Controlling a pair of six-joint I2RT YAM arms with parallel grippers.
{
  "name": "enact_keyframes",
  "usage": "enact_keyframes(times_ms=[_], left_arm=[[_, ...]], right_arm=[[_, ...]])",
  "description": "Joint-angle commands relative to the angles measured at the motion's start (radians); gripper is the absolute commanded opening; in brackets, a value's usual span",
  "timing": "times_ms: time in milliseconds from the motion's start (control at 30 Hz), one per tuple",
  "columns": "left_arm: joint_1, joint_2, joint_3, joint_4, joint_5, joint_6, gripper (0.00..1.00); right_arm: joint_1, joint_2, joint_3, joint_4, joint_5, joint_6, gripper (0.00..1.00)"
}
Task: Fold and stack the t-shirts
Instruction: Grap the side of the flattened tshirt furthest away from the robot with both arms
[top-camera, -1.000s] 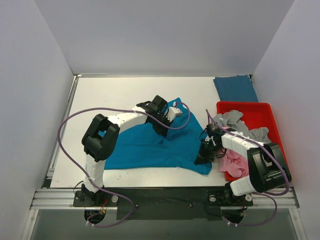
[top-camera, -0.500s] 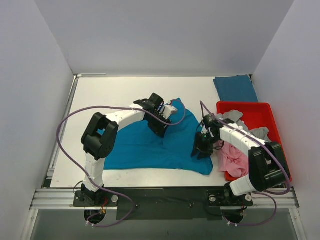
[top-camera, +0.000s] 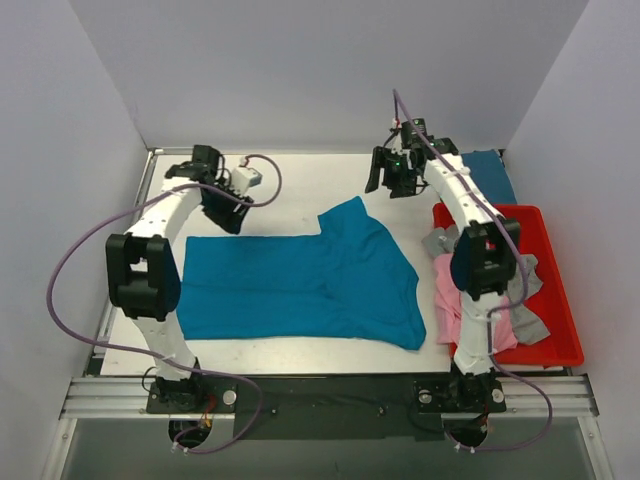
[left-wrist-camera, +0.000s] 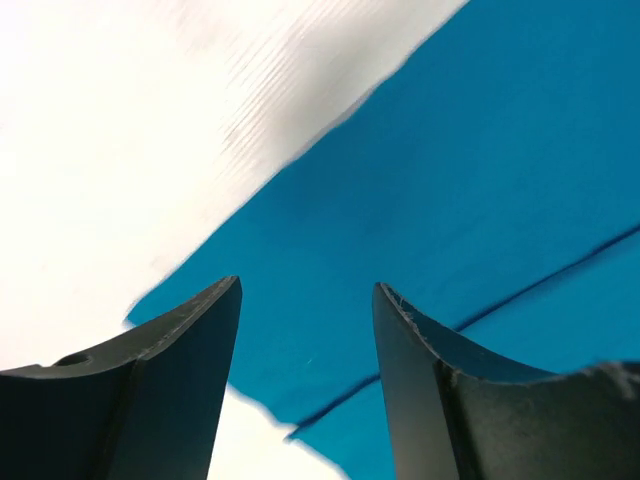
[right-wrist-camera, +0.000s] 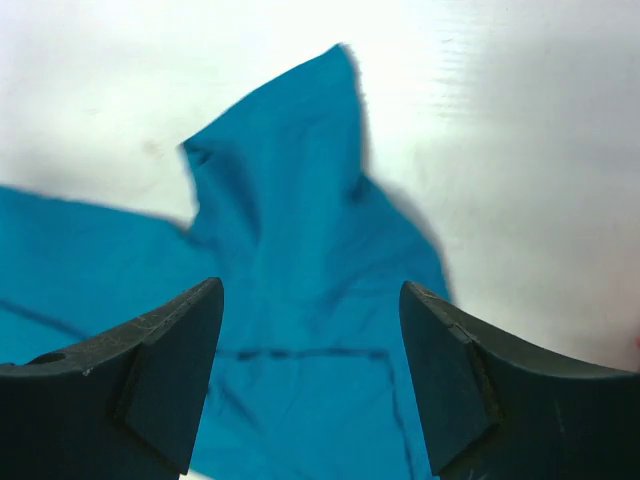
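A teal-blue t-shirt (top-camera: 300, 285) lies spread flat across the middle of the table, one sleeve pointing toward the back. My left gripper (top-camera: 224, 212) hovers open above its back left corner; the left wrist view shows the shirt's edge (left-wrist-camera: 470, 180) under the open gripper (left-wrist-camera: 305, 290), nothing between the fingers. My right gripper (top-camera: 383, 176) hangs open at the back, above and behind the sleeve (right-wrist-camera: 300, 220), with empty space between the fingers of the gripper (right-wrist-camera: 310, 290). Pink (top-camera: 450, 300) and grey (top-camera: 525, 300) t-shirts lie bunched in the tray. A folded teal t-shirt (top-camera: 475, 178) rests at the back right.
The red plastic tray (top-camera: 522, 225) sits along the right side, with cloth spilling over its left rim. White walls close in the table at the left, back and right. Both arms stretch from the near edge toward the back, with purple cables looping beside them.
Both grippers have opened and let go of the teal t-shirt. Both arms have lifted and swung to the back of the table. The shirt now lies wider and flatter.
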Motion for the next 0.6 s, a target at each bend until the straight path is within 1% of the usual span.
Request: enact_keyframes(times_ms=[0, 33, 67, 100, 133, 167, 233, 267, 300, 333, 433, 467, 500, 533, 567], left_arm=[[0.166, 0.023, 0.036, -0.130, -0.070, 0.181, 0.67], [0.212, 0.057, 0.051, -0.134, -0.081, 0.186, 0.67], [0.256, 0.082, 0.096, -0.157, -0.098, 0.197, 0.67], [0.283, 0.130, 0.142, -0.186, -0.096, 0.208, 0.67], [0.310, 0.148, 0.166, -0.197, -0.102, 0.224, 0.67], [0.317, 0.180, 0.194, -0.205, -0.108, 0.237, 0.67], [0.320, 0.217, 0.196, -0.184, -0.144, 0.283, 0.69], [0.320, 0.252, 0.199, -0.173, -0.191, 0.304, 0.69], [0.320, 0.273, 0.223, -0.171, -0.211, 0.306, 0.69], [0.323, 0.327, 0.243, -0.186, -0.234, 0.307, 0.69], [0.340, 0.416, 0.385, -0.313, -0.204, 0.329, 0.69], [0.340, 0.445, 0.403, -0.344, -0.157, 0.336, 0.69], [0.338, 0.453, 0.426, -0.367, -0.139, 0.349, 0.70], [0.338, 0.467, 0.432, -0.372, -0.118, 0.353, 0.70], [0.338, 0.470, 0.443, -0.380, -0.107, 0.360, 0.71]], right_arm=[[0.000, 0.249, 0.218, -0.148, 0.051, -0.047, 0.66], [0.000, 0.317, 0.246, -0.149, 0.032, -0.044, 0.65], [-0.003, 0.346, 0.302, -0.151, 0.022, -0.041, 0.65], [-0.005, 0.399, 0.322, -0.148, 0.005, -0.033, 0.65], [-0.006, 0.427, 0.365, -0.149, -0.009, -0.029, 0.65], [-0.008, 0.465, 0.384, -0.148, -0.026, -0.021, 0.64], [-0.006, 0.511, 0.413, -0.131, -0.044, -0.007, 0.63], [-0.005, 0.519, 0.410, -0.123, -0.044, -0.009, 0.63], [0.000, 0.531, 0.404, -0.103, -0.035, -0.010, 0.62], [0.003, 0.536, 0.395, -0.098, -0.031, -0.012, 0.62], [0.008, 0.565, 0.386, -0.075, -0.038, 0.019, 0.59], [0.009, 0.571, 0.389, -0.069, -0.043, 0.031, 0.56], [0.008, 0.583, 0.389, -0.056, -0.057, 0.055, 0.51], [0.006, 0.597, 0.387, -0.043, -0.084, 0.066, 0.49], [0.005, 0.603, 0.389, -0.026, -0.100, 0.094, 0.45]])
